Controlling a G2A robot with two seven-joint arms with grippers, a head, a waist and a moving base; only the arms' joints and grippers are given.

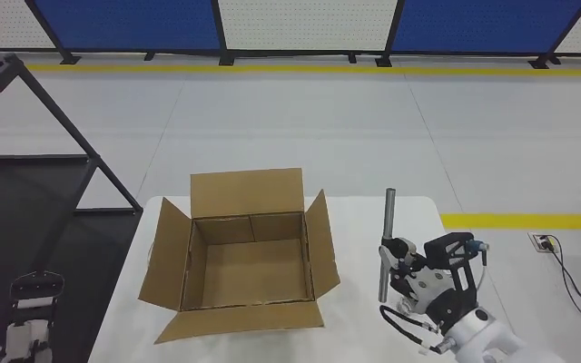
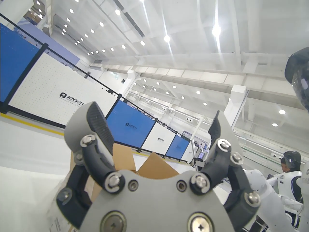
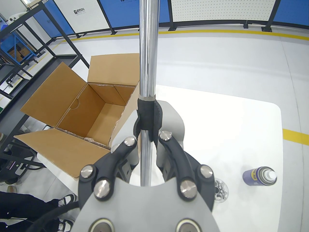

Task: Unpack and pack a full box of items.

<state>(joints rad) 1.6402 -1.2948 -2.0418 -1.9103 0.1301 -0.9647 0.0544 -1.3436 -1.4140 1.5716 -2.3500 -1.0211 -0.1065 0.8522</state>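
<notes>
Table: white top [image 1: 363,227], with the open cardboard box [image 1: 250,272] on its left part, flaps out
Room: pale floor, yellow line [image 1: 300,68], blue and white panels [image 1: 309,23] behind
Right gripper [image 3: 147,114]: clamped on a shiny metal rod [image 3: 147,49], right of the box
Left gripper [image 2: 157,119]: jaws wide apart, aimed at the ceiling
Hard to tell: round metal bit [image 3: 221,190] near the spray can [image 3: 259,176] (half tucked behind the gripper)

At frame centre of the top view, the box [image 1: 250,263] is opened upward, its mouth hemmed by four splayed flaps. A strip of table [image 1: 359,227] is left between the frame-right flap and the upright rod [image 1: 389,218] clamped by the right gripper [image 3: 147,119]. A spray can [image 3: 259,176], apparently standing, is set nearby.
</notes>
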